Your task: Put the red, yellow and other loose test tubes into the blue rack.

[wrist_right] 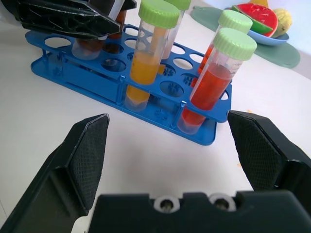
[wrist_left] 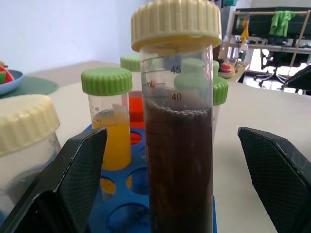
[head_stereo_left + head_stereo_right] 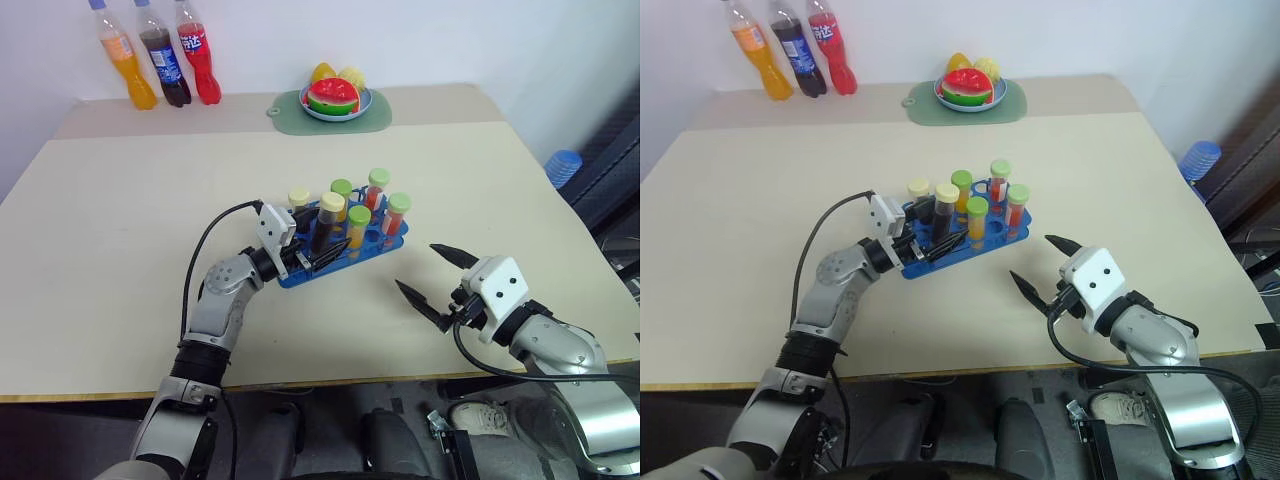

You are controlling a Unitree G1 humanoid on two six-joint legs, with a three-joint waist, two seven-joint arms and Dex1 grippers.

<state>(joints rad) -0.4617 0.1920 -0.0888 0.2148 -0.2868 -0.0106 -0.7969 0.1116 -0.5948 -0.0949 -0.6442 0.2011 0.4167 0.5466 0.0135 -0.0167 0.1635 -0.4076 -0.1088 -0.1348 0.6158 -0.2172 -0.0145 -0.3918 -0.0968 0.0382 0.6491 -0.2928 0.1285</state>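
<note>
Nearest the left end effector point(image 2: 155, 194), and standing between its spread fingers, is a dark-liquid tube point(image 2: 179, 160) with a cream cap, upright in the blue rack point(image 3: 340, 255); the black pads flank it on both sides without touching, so it looks seated and let go. Just beside that end effector is a second cream-capped tube point(image 3: 299, 200), and beyond it, further along the rack, stand an orange-filled tube point(image 1: 146, 63) and red-filled tubes point(image 1: 214, 82), all green-capped and upright in their holes.

The right end effector point(image 3: 432, 275) hangs just above the worktop point(image 3: 120, 200) near the rack's closer end, fingers wide apart and gripping nothing.

I count six tubes racked and see no loose tube lying on the worktop around either end effector. By my reading the task is finished or all but finished, with only drawing the left end effector clear left to do.
</note>
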